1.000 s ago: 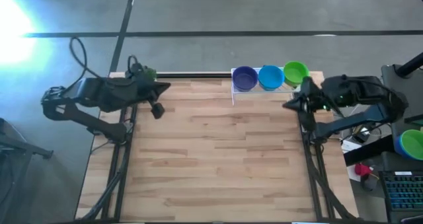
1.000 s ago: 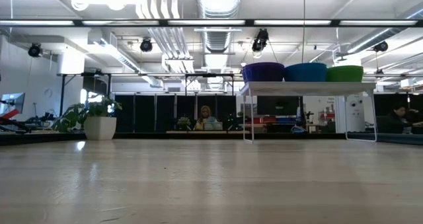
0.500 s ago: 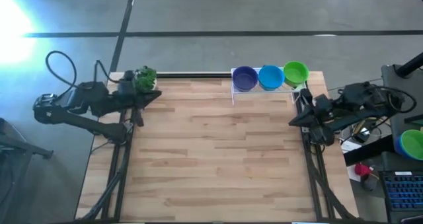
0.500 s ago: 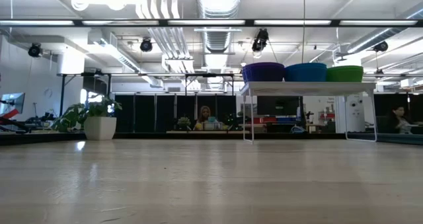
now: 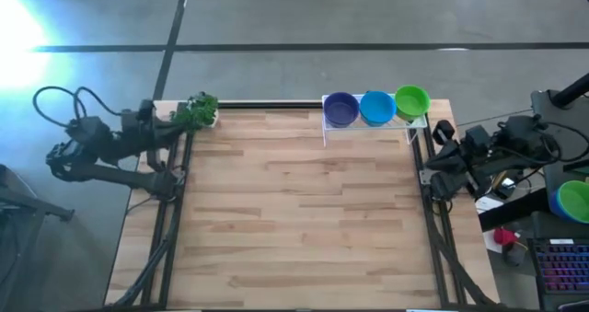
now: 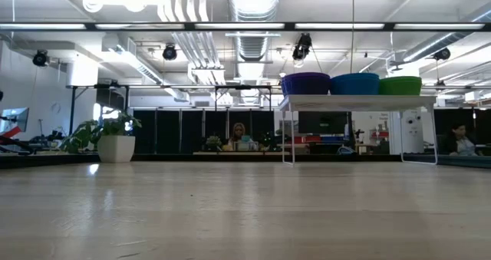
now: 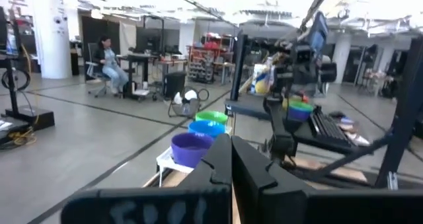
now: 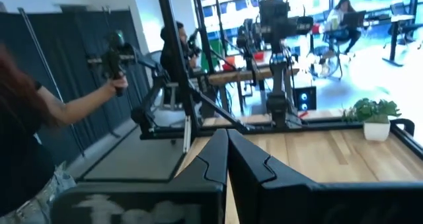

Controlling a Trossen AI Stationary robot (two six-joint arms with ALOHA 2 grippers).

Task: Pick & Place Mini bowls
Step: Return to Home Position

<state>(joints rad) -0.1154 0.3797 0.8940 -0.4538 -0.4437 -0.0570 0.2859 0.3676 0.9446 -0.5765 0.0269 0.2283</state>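
Note:
Three mini bowls, purple (image 5: pixel 341 109), blue (image 5: pixel 376 107) and green (image 5: pixel 411 101), sit side by side, bottoms down, on top of a white wire rack (image 6: pixel 357 103) at the table's far edge, right of the middle. The left wrist view shows them too: purple (image 7: pixel 190 147), blue (image 7: pixel 207 129), green (image 7: pixel 211 117). My left gripper (image 5: pixel 178 131) is drawn back at the table's left edge, shut and holding nothing, its fingers (image 7: pixel 221 168) pointing level across the table. At the right edge my right gripper (image 5: pixel 429 161) is also shut and bare, with its fingers (image 8: pixel 218 159) level.
A small potted toy plant (image 5: pixel 195 111) stands at the table's far left corner. More bowls (image 5: pixel 575 200) are stacked on a desk beyond the right edge. A person's arm (image 8: pixel 79 105) shows in the room past the table. The wooden tabletop (image 5: pixel 294 211) lies between the arms.
Both arms have folded back from over the table: my left gripper toward the left edge, my right gripper toward the right edge, each tipping to level. Both stayed shut. The three bowls on the rack have not moved.

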